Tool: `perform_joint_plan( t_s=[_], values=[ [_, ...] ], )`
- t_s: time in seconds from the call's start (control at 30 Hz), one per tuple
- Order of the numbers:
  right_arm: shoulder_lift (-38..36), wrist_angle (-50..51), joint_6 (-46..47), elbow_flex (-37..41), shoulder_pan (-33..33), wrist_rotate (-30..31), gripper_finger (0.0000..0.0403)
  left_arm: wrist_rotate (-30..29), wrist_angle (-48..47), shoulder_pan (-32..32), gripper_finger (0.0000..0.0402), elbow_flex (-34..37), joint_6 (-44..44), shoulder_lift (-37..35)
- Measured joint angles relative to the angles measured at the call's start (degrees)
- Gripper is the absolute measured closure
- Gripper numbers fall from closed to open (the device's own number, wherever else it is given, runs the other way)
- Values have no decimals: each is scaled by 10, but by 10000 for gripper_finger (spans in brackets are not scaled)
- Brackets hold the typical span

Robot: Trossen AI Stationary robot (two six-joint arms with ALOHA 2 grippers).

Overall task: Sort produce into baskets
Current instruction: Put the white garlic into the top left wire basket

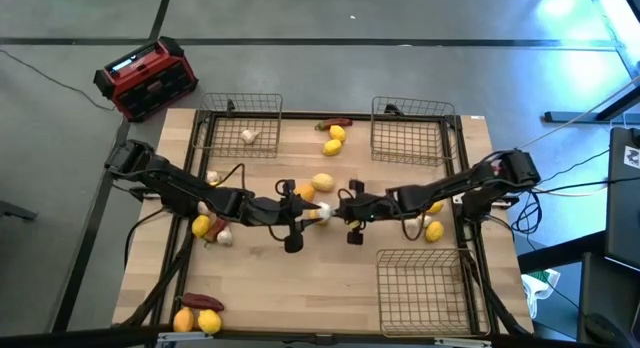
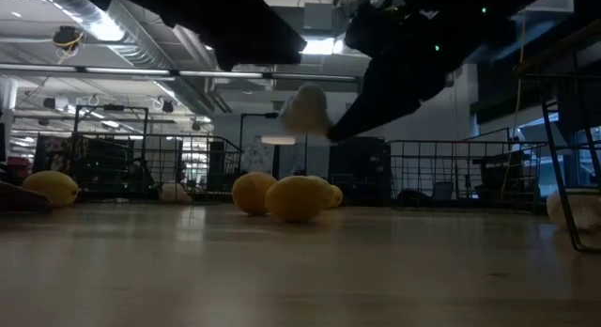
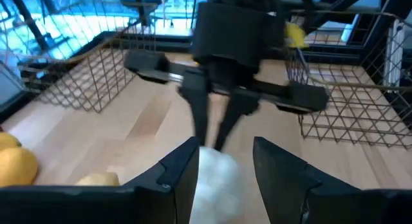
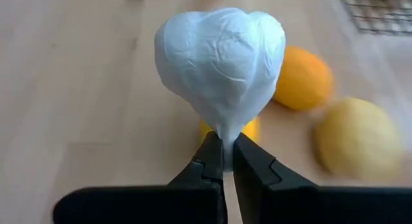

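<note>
A white knobbly bulb (image 1: 322, 213) hangs in the air over the table's middle, between my two grippers. My right gripper (image 1: 338, 210) comes from the right and is shut on it. My left gripper (image 1: 303, 214) comes from the left and is open; in the left wrist view (image 3: 225, 145) its fingers stand on either side of the bulb (image 3: 219, 179), and I see no touch. Three wire baskets stand at far left (image 1: 262, 106), far right (image 1: 440, 148) and near right (image 1: 385, 288). One bulb (image 1: 248, 136) lies in the far left basket. My right gripper pinches the bulb's narrow stem end (image 4: 224, 135) between its two fingertips. The fingers (image 2: 349, 122) slant down at it from the table's right. The bulb is lifted clear of the table (image 2: 305, 109), its wide end pointing away from the fingers.
A lemon (image 1: 322, 183) and an orange (image 1: 290, 191) lie just beyond the grippers. More produce lies at the left (image 1: 202, 225), near left corner (image 1: 209, 321), right (image 1: 433, 231) and far middle (image 1: 335, 140). A red and black box (image 1: 148, 78) stands off the far left corner.
</note>
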State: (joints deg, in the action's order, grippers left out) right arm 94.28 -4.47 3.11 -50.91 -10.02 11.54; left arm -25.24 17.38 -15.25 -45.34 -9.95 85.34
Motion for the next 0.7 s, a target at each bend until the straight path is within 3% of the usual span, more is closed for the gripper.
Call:
perform_joint_plan(
  t_s=[0.23, 0.4, 0.7],
  values=[
    [83, -123, 3, 0, -9, -58, 386, 12, -27, 0, 259, 0, -37, 0],
    [128, -188, 28, -1, 4, -132, 386, 12, -69, 0, 259, 0, -63, 0],
    [145, -147, 6, -1, 47, -173, 386, 7, -84, 3, 259, 0, -42, 1]
  ],
)
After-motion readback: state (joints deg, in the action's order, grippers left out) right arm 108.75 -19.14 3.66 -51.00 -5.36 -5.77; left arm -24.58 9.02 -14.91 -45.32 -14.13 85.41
